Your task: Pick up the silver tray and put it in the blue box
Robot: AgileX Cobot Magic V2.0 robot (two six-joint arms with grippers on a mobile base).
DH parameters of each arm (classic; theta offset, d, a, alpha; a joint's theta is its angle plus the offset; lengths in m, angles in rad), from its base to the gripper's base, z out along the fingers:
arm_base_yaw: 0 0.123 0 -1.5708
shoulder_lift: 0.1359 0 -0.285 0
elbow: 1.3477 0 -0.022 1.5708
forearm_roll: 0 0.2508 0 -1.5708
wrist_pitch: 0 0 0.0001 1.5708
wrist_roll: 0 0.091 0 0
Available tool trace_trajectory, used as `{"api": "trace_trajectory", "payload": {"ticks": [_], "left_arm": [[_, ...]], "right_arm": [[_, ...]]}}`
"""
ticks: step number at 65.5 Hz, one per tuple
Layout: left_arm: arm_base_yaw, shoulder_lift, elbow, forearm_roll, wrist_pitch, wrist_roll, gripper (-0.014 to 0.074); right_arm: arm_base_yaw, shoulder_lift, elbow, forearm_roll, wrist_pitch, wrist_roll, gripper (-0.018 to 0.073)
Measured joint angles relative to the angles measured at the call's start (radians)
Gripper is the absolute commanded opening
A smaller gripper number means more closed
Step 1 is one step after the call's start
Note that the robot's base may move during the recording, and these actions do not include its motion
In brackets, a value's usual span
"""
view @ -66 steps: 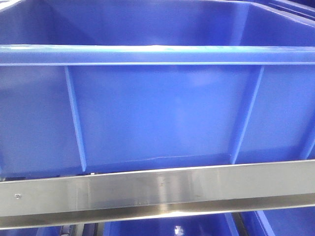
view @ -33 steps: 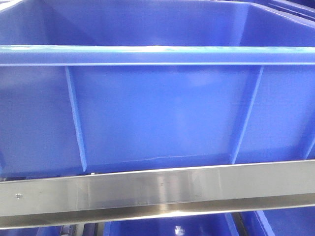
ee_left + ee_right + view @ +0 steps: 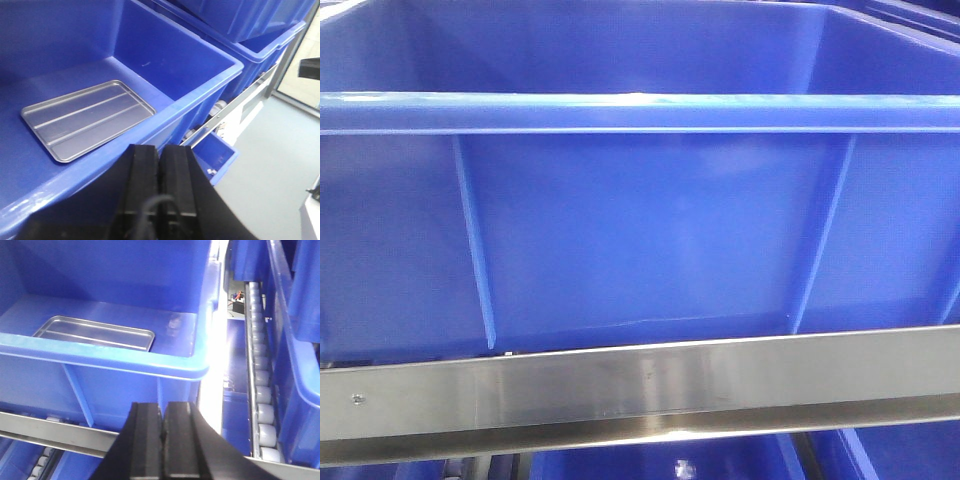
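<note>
Where the front view fills with blue, the large deep blue plastic box with thick rolled rim and slanted side ribs, resting just above a brushed steel rail. Same box in the left wrist view and right wrist view. To its right, a line of pale conveyor rollers between neighbouring blue bins. Flat on the box floor, the shallow shiny silver tray with rounded corners, raised rim and two long ridges, also seen from the right wrist; touched by neither arm. Outside the near wall, below the rim, the black left gripper, fingers pressed together on nothing. Likewise low before the ribbed front wall, the black right gripper, fingers together, empty.
</note>
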Motion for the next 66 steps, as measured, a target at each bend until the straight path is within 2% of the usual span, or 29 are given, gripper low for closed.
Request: {"api": "trace_trajectory", "payload": {"ticks": [28,35,38,45,52,55,66], "left_arm": [[0.0,0.0,0.0,-0.008,0.0,0.0,-0.0095],[0.008,0.0,0.0,-0.075,0.0,0.01,-0.0095],[0.028,-0.002,0.005,-0.118,-0.003,0.043,-0.0095],[0.126,-0.02,0.042,-0.198,-0.055,0.173,-0.0095],[0.291,-0.072,0.132,-0.262,-0.201,0.283,-0.0095],[0.376,-0.102,0.189,-0.276,-0.271,0.309,-0.0095],[0.625,-0.244,0.366,-0.299,-0.463,0.333,-0.0094]], "right_arm": [[0.0,-0.002,0.001,-0.002,-0.006,-0.001,0.0052],[0.0,-0.002,0.001,-0.003,-0.006,-0.001,0.0052],[0.0,-0.002,0.001,-0.003,-0.006,-0.001,0.0052],[0.0,-0.002,0.001,-0.003,-0.006,-0.001,0.0052],[0.0,-0.002,0.001,-0.003,-0.006,-0.001,0.0052],[0.0,-0.002,0.001,-0.003,-0.006,-0.002,0.0052],[0.0,-0.002,0.001,-0.003,-0.006,-0.002,0.0052]]}}
